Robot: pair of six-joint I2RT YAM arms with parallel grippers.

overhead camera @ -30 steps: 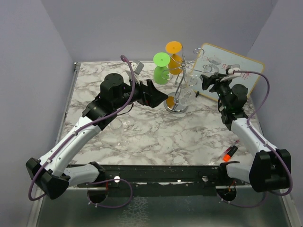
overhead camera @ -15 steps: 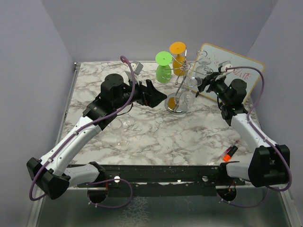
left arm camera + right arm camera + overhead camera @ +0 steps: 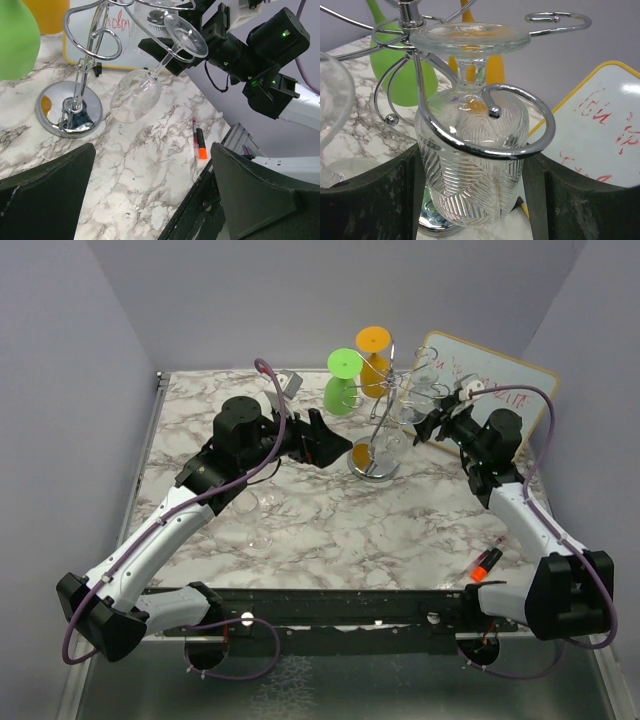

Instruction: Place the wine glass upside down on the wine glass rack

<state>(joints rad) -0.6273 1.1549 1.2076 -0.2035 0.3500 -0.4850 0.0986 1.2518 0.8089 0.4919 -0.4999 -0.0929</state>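
Observation:
The wine glass (image 3: 472, 175), clear with ribbed walls, hangs upside down with its foot (image 3: 470, 36) on top. It is close to a curled arm of the chrome wine glass rack (image 3: 520, 122). My right gripper (image 3: 474, 165) is shut on the bowl, one finger on each side. In the top view the right gripper (image 3: 425, 423) is at the right side of the rack (image 3: 378, 435). My left gripper (image 3: 328, 443) is open and empty, just left of the rack's round base (image 3: 372, 464). It is also open in the left wrist view (image 3: 160, 200).
A second, smooth clear glass (image 3: 135, 95) hangs tilted on the rack. Green (image 3: 341, 383) and orange (image 3: 372, 352) goblets stand behind it. A white board with red writing (image 3: 495, 390) leans at the back right. An orange marker (image 3: 487, 562) lies front right. Clear glasses (image 3: 262, 520) sit under my left arm.
My right gripper has carried the ribbed glass left from beside the board to the rack's curled arm. The left arm has not moved.

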